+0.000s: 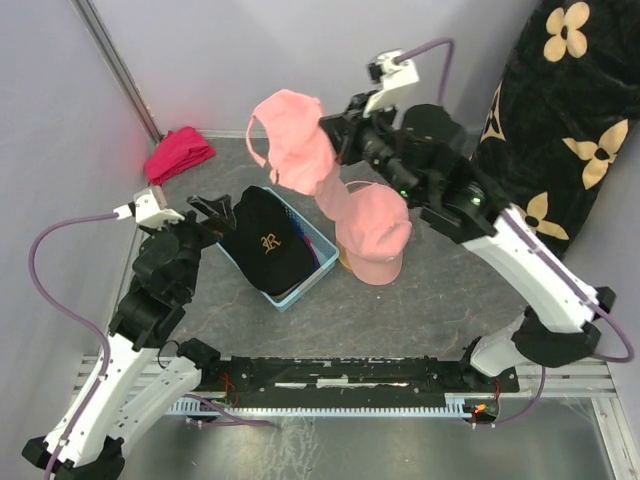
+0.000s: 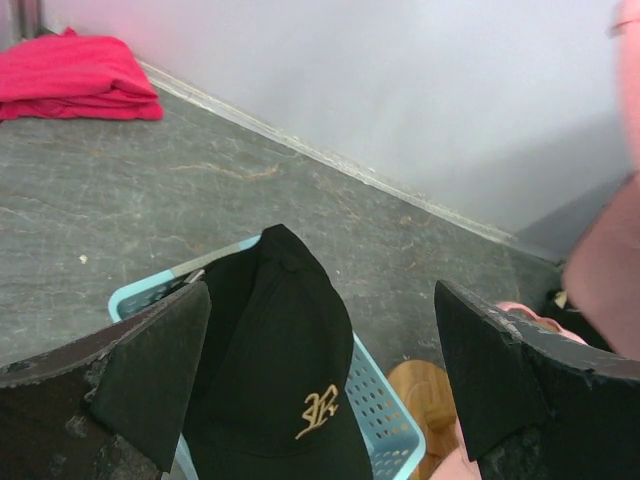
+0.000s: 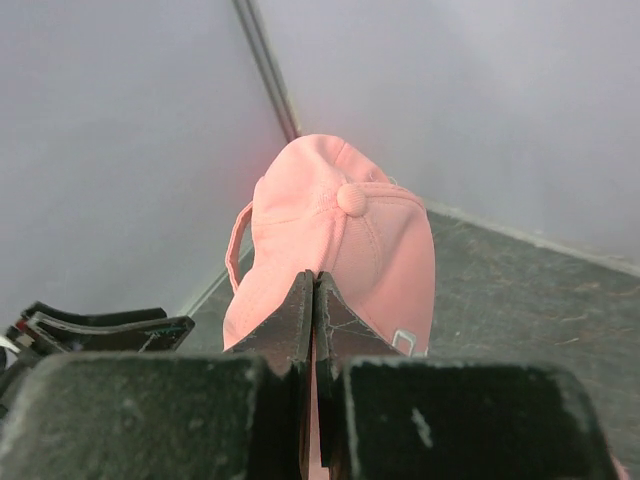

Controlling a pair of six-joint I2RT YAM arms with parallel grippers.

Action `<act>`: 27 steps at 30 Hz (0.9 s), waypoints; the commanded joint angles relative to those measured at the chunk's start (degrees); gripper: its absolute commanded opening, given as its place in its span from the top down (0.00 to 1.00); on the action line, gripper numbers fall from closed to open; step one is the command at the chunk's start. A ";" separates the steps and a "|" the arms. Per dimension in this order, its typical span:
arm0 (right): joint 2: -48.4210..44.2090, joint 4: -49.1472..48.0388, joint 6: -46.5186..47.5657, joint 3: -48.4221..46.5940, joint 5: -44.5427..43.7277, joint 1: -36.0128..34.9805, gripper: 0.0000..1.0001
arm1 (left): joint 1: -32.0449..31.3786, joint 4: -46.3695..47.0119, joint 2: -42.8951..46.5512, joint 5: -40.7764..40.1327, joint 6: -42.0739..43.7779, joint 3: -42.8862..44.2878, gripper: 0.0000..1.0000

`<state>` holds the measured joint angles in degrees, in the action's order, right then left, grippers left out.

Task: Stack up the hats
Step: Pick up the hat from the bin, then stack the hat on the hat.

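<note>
My right gripper (image 1: 335, 135) is shut on a light pink cap (image 1: 290, 140) and holds it in the air above the back of the table. In the right wrist view the closed jaws (image 3: 315, 285) pinch its edge, with the crown (image 3: 345, 230) beyond them. Another pink cap (image 1: 378, 225) sits on the wooden stand (image 1: 345, 262). A black cap with a gold logo (image 1: 265, 240) lies on a light blue basket (image 1: 300, 290). My left gripper (image 1: 215, 210) is open and empty just left of it. In the left wrist view it (image 2: 322, 300) frames the black cap (image 2: 285, 380).
A red-pink cloth bundle (image 1: 180, 152) lies at the back left corner and also shows in the left wrist view (image 2: 70, 75). A black fabric with beige flowers (image 1: 570, 120) hangs at the right. Grey walls close the back and left sides.
</note>
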<state>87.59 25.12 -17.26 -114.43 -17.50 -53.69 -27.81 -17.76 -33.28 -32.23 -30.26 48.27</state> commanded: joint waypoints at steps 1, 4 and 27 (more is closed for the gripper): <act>-7.60 0.11 3.18 -1.75 -8.27 -0.29 0.99 | 0.27 1.97 -2.71 6.30 -0.96 3.25 0.00; -11.51 1.16 4.16 0.87 -12.12 -0.42 0.99 | 0.20 3.69 -6.10 12.36 -0.16 3.90 0.00; -28.00 -3.55 -11.70 34.31 -36.85 -0.90 0.99 | -5.14 21.48 -26.96 40.15 4.40 7.57 0.01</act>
<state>62.13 26.70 -22.46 -81.97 -48.36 -54.02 -31.79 -1.61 -59.29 4.71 -29.02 53.28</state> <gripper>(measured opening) 0.019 0.989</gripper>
